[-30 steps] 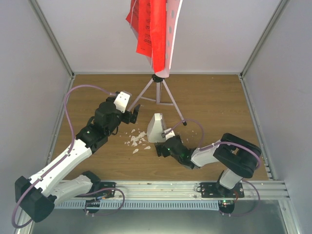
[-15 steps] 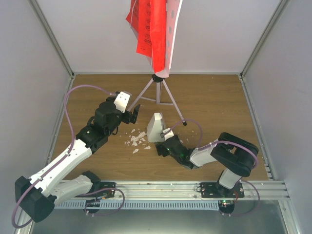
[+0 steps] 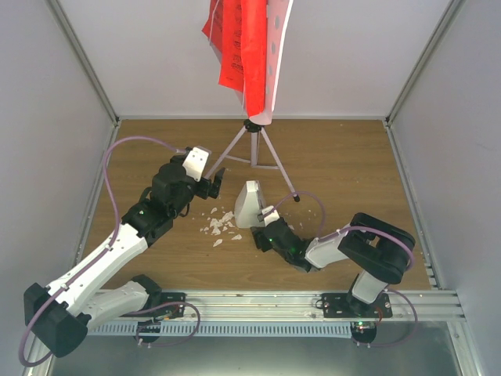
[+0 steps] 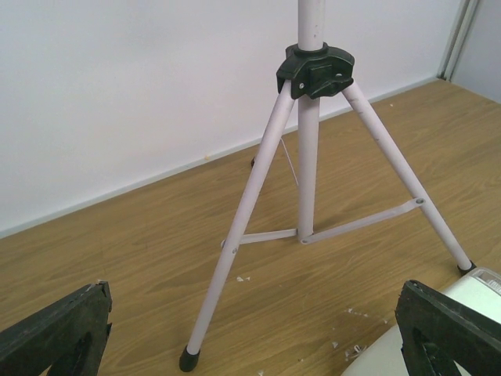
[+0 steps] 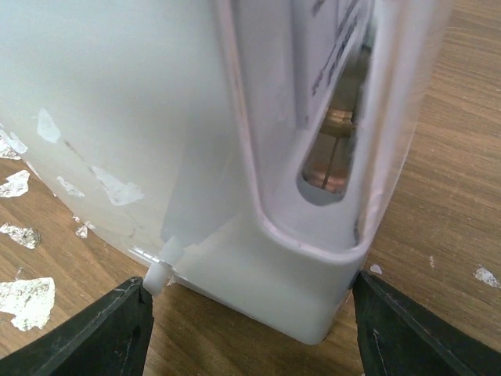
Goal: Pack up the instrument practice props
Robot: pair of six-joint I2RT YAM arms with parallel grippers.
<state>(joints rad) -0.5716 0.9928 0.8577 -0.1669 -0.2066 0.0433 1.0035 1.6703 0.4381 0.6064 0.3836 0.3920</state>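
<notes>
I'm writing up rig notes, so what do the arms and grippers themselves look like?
The left arm and right arm have white link shells with black joints. A mauve cable loops along each. The left gripper and right gripper have black wedge-shaped fingers. No markings are legible.

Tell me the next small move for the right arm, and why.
Probably close the right hand on the metronome. In the right wrist view its fingers sit on either side of the metronome's base, low near the table, jaws apart, with no clear squeeze. The metronome stands upright beside white crumbs, so a gentle pinch should secure it before lifting.
</notes>
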